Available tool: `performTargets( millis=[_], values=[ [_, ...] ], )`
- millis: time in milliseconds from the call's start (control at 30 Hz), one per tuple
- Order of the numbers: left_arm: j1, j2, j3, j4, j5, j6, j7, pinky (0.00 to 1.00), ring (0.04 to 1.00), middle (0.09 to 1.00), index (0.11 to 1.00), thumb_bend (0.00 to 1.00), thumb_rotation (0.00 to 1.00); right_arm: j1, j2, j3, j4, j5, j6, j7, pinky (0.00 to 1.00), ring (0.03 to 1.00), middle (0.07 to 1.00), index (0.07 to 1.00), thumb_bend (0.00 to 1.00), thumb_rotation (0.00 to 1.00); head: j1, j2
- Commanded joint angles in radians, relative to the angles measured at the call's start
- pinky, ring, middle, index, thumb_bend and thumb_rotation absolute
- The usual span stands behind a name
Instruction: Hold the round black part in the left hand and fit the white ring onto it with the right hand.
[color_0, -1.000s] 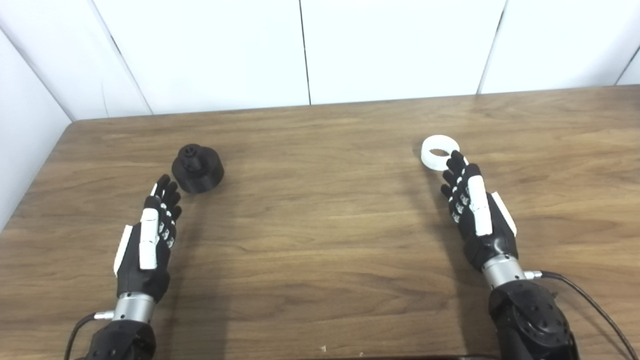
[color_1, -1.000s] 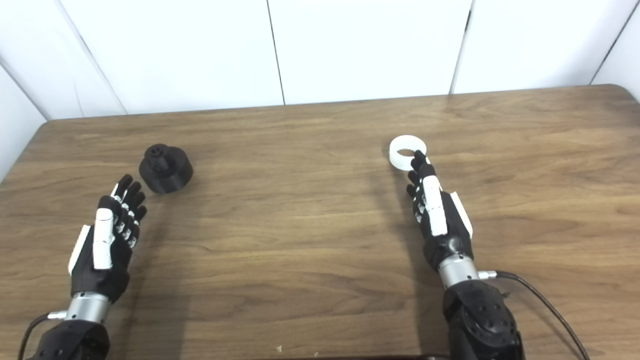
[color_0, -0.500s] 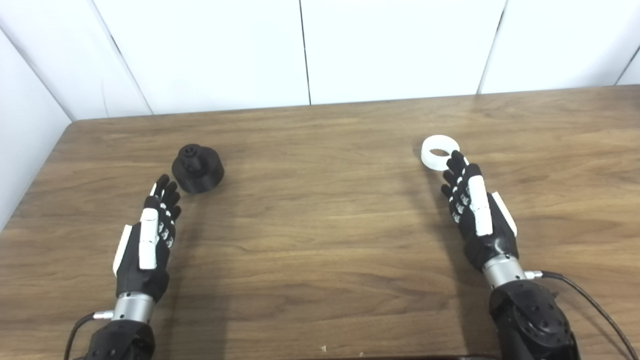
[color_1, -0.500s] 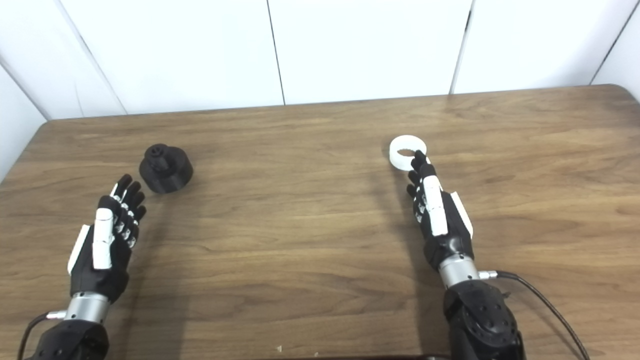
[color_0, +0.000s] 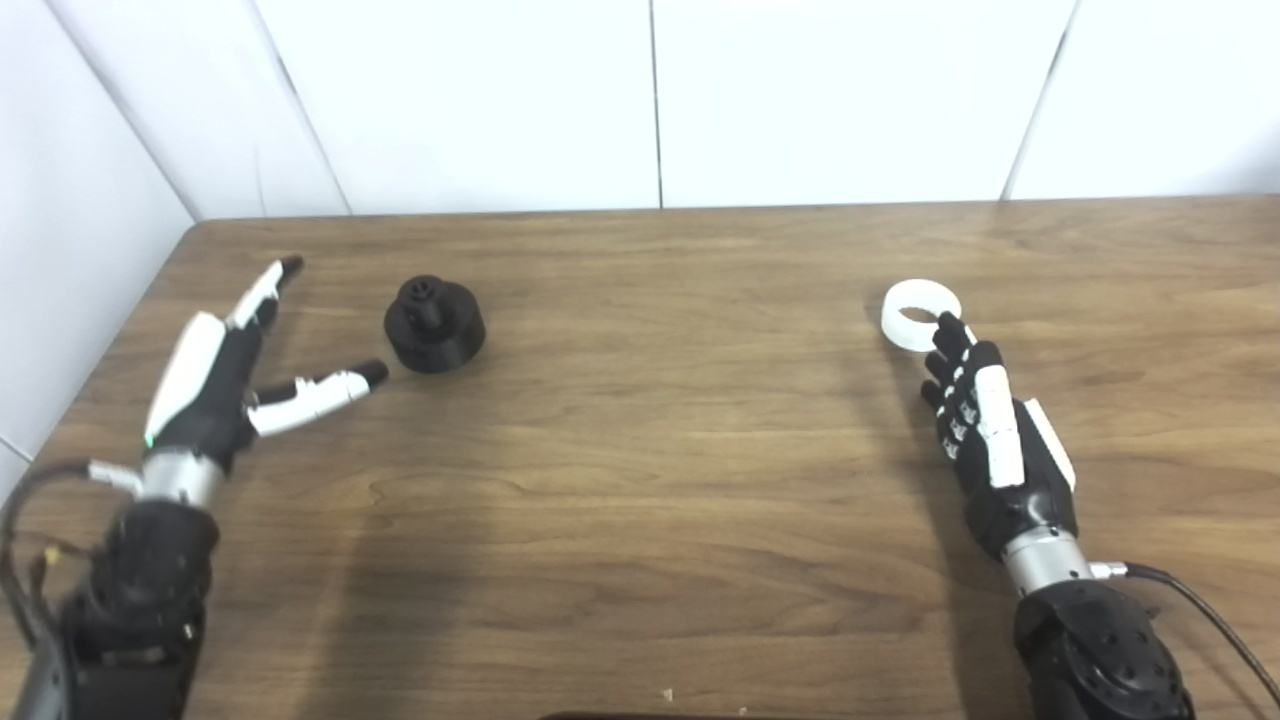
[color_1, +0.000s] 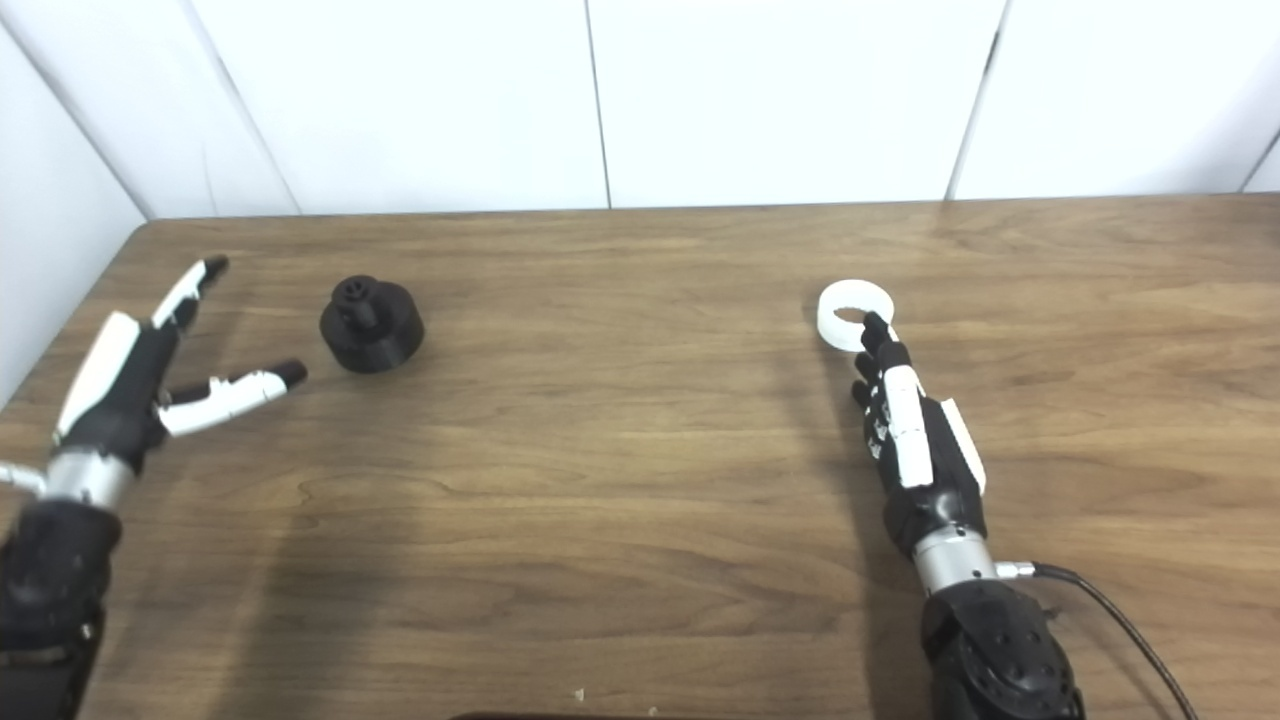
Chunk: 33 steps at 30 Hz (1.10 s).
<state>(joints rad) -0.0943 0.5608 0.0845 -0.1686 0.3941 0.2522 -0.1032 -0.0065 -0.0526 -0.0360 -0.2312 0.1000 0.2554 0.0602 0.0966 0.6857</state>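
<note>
Your wooden bench (color_0: 640, 480) fills nearly the whole view, backed by white wall panels (color_0: 500, 100) along its far edge and its left side.

Your right arm comes in from the bottom right corner, with a black cable (color_0: 1200, 620) trailing from the wrist. Your left arm comes in at the bottom left, close to the left edge of the bench.

Your left robot hand (color_0: 215, 375) is released and holds nothing: its fingers (color_0: 262, 290) stretch toward the far left corner while the thumb (color_0: 320, 388) splays out to the right, its tip just short of the round black part and not touching it.

Your right robot hand (color_0: 985, 435) is also released and empty, fingers laid straight and close together, pointing away from you. Its fingertips (color_0: 945, 335) overlap the near rim of the white ring in both eye views; you cannot tell whether they touch it.

The round black part (color_0: 435, 323) sits upright on the bench at the left, a small knob rising from its top face.

The white ring (color_0: 920, 315) lies flat on the bench at the right, well apart from the black part.
</note>
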Motion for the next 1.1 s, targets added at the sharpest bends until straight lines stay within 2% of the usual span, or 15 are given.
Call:
performTargets(
  millis=[0,333,467,600,833,1067],
  values=[
    [-0.051,0.048,-0.013,0.016,0.061,-0.017,0.006,0.97,1.0,0.994,0.946,0.99,0.49,-0.021,0.001,0.003,-0.02,0.003,-0.035,0.004,1.0,1.0,1.0,0.964,0.54,1.0,0.001,0.001],
    [-0.171,0.097,-0.089,0.207,0.153,-0.065,0.001,0.95,1.0,0.976,0.917,1.0,0.46,-0.017,-0.011,-0.003,-0.018,0.029,-0.041,0.021,1.0,1.0,1.0,0.926,0.56,1.0,0.003,-0.001],
    [-0.231,0.129,-0.145,0.288,0.161,-0.063,-0.069,1.0,1.0,0.983,0.918,0.99,0.46,-0.015,-0.012,-0.002,-0.025,0.02,-0.043,0.018,1.0,1.0,1.0,0.92,0.56,1.0,0.001,-0.001],
    [-0.29,0.154,-0.2,0.364,0.168,-0.063,-0.143,0.99,1.0,0.987,0.916,0.99,0.48,-0.011,-0.013,-0.003,-0.034,0.017,-0.04,0.015,1.0,1.0,1.0,0.915,0.57,1.0,0.0,0.001],
    [-0.321,0.152,-0.217,0.435,0.151,-0.071,-0.166,0.98,1.0,0.975,0.902,1.0,0.46,-0.006,-0.019,-0.007,-0.046,0.014,-0.033,0.014,1.0,1.0,1.0,0.918,0.59,1.0,0.001,0.006],
    [-0.333,0.148,-0.227,0.464,0.141,-0.087,-0.192,0.97,1.0,0.97,0.893,1.0,0.45,-0.002,-0.022,-0.011,-0.054,0.021,-0.03,0.016,1.0,1.0,1.0,0.928,0.59,1.0,-0.001,0.009]
  ],
)
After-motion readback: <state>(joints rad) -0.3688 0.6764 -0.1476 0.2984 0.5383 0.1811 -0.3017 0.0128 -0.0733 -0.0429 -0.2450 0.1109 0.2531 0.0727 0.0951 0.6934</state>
